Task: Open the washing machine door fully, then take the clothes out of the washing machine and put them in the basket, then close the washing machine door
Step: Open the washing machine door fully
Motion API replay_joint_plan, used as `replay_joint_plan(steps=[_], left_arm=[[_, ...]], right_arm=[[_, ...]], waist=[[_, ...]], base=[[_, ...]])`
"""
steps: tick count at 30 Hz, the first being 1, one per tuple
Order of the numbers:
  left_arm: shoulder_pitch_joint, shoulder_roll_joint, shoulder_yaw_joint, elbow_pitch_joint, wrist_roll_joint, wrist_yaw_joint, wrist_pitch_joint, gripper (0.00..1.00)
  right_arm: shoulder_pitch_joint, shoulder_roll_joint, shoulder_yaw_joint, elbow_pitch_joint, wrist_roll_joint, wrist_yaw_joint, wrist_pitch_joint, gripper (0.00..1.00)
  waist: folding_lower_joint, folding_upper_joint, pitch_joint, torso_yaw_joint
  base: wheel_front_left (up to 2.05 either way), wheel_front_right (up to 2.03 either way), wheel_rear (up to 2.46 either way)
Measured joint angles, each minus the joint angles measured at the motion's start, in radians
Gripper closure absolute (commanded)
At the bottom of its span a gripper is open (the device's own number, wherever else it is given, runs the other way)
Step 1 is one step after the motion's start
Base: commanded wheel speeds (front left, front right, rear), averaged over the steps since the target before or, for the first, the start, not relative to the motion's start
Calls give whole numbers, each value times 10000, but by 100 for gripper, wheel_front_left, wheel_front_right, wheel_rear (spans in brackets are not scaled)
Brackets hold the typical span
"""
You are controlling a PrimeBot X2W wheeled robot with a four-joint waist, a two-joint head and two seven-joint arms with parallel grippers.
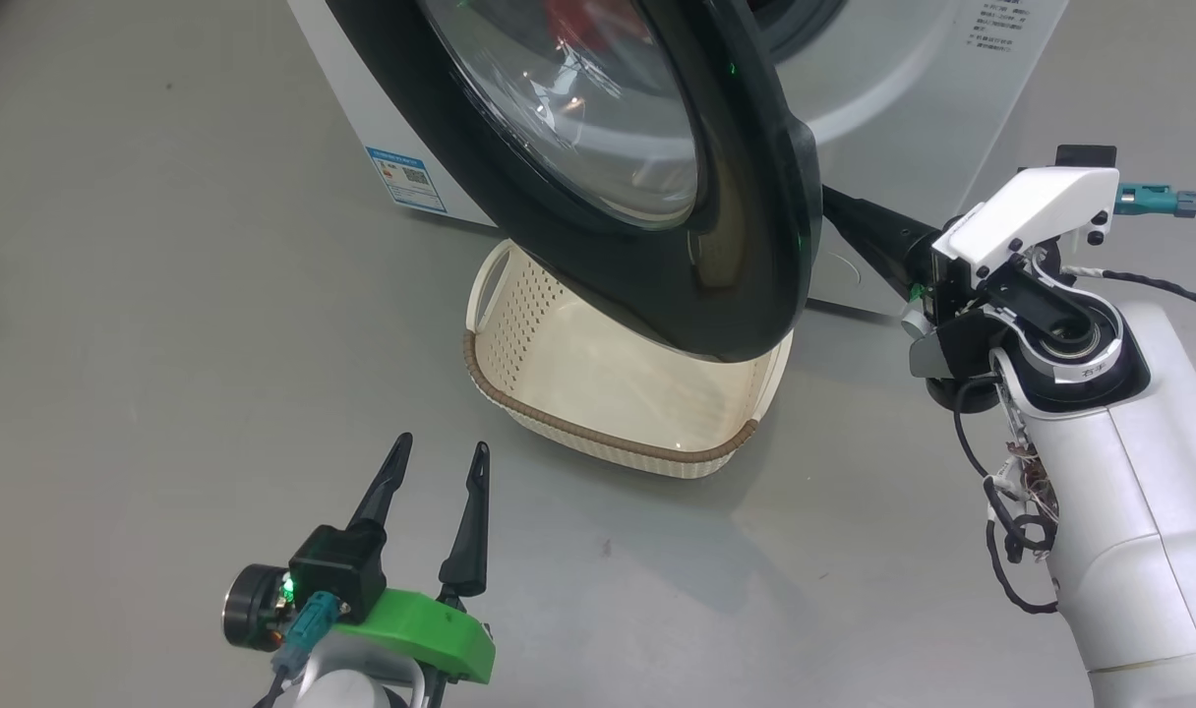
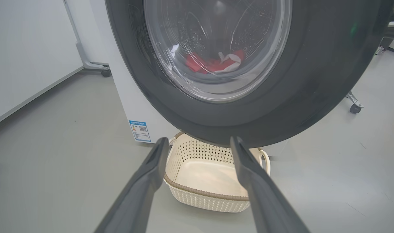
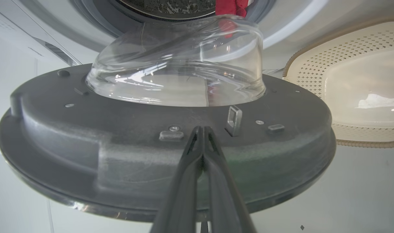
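Observation:
The washing machine door (image 1: 746, 197) stands part-way open, its black rim swung out over the basket (image 1: 598, 433). Through its glass bowl (image 2: 216, 48) I see the red clothes (image 2: 213, 64) lying in the drum of the white washing machine (image 1: 913, 108). My right gripper (image 3: 202, 129) is shut, its tips against the door's grey inner face beside the metal latch loop (image 3: 234, 119); in the head view its fingers run in behind the door's edge. My left gripper (image 1: 439, 462) hangs open and holds nothing, well above the floor in front of the basket (image 2: 203, 191).
Grey floor stretches to the left and in front of the machine. A blue sticker (image 1: 406, 177) marks the machine's lower left corner. Wheeled stand feet (image 2: 104, 72) (image 2: 355, 108) sit at either side behind, and a white wall (image 2: 22, 64) is at the left.

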Motion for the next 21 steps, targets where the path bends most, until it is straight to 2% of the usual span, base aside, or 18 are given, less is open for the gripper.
replay_joint_plan(steps=[21], left_arm=[[12,2,-253,209,38,-2,0,0]], right_arm=[[383,196,414,516,596,12,857,100]], waist=[[0,0,-606,81]], base=[[0,0,0]])
